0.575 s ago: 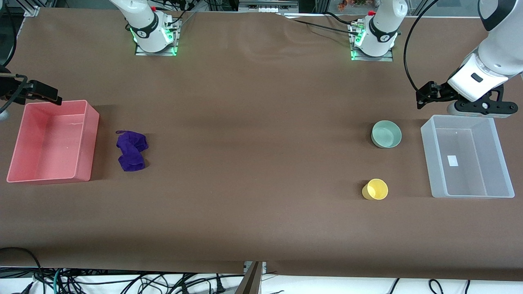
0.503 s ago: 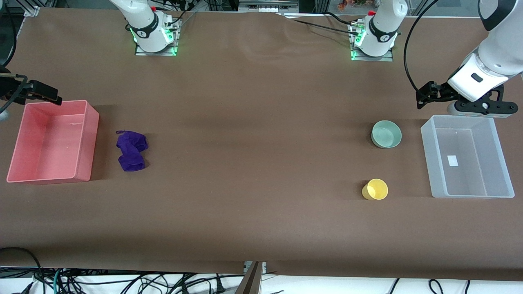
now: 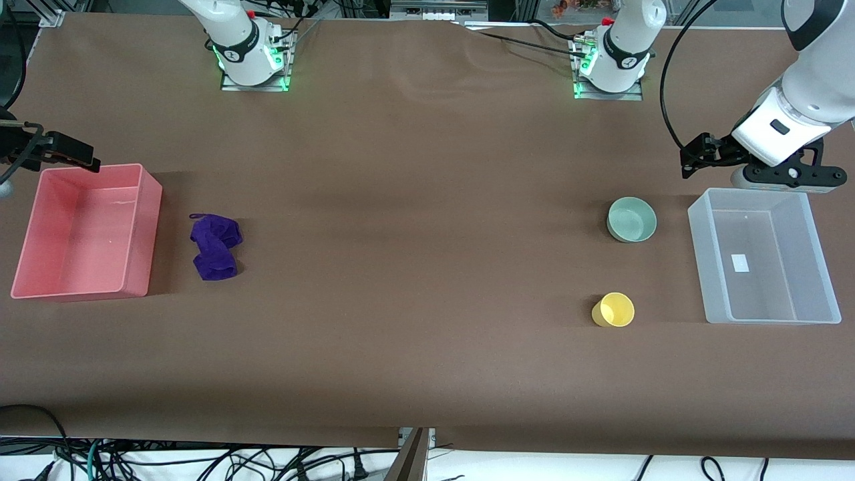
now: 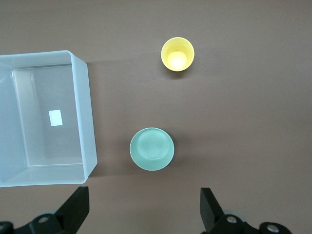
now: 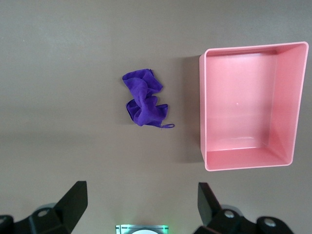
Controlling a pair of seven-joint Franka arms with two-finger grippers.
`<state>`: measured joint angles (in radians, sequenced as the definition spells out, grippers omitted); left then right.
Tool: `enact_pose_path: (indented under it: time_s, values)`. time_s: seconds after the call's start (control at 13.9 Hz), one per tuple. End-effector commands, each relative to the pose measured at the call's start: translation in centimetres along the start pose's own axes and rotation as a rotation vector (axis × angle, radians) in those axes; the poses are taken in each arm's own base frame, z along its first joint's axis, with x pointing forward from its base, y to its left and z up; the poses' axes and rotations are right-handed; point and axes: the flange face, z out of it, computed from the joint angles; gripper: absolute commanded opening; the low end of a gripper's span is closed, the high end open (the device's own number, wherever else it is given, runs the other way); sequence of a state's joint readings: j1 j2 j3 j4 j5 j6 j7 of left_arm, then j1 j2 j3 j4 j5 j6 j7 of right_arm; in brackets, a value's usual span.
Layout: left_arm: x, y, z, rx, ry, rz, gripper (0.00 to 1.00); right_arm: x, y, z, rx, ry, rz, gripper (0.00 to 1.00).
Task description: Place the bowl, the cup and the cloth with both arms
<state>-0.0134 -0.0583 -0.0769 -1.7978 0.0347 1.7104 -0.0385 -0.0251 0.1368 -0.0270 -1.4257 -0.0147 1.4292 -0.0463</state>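
Observation:
The mint-green bowl (image 3: 631,219) stands upright on the table beside the clear bin, and also shows in the left wrist view (image 4: 152,148). The yellow cup (image 3: 613,310) stands nearer the front camera than the bowl, and also shows in the left wrist view (image 4: 178,53). The purple cloth (image 3: 215,246) lies bunched beside the pink bin, and also shows in the right wrist view (image 5: 145,103). My left gripper (image 3: 785,178) (image 4: 144,196) hangs open and empty, high over the table by the clear bin's farther edge. My right gripper (image 5: 141,195) hangs open and empty; in the front view its fingers show at the left edge.
A clear plastic bin (image 3: 699,267) (image 4: 84,112) sits at the left arm's end of the table. A pink bin (image 3: 148,227) (image 5: 204,112) sits at the right arm's end. Both hold nothing. The right arm's base (image 3: 250,60) shows in the right wrist view (image 5: 141,229).

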Motion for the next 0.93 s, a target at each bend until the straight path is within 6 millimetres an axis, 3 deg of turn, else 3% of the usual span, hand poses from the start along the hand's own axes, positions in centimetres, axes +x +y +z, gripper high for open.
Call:
enact_pose_path:
  time_s: [0.0,0.5,0.86]
  values:
    - [0.3,0.0,-0.5,-0.025,0.002,-0.017,1.00,0.0,0.2,-0.3,-0.007,0.009,-0.003,1.00]
    - [0.6,-0.2,-0.3,-0.028,-0.017,-0.019,1.00,0.1,0.0,-0.3,-0.008,0.010,-0.006,1.00]
    - [3.4,-0.4,-0.2,-0.029,-0.030,-0.021,1.00,0.1,0.0,-0.3,-0.008,0.010,-0.006,1.00]
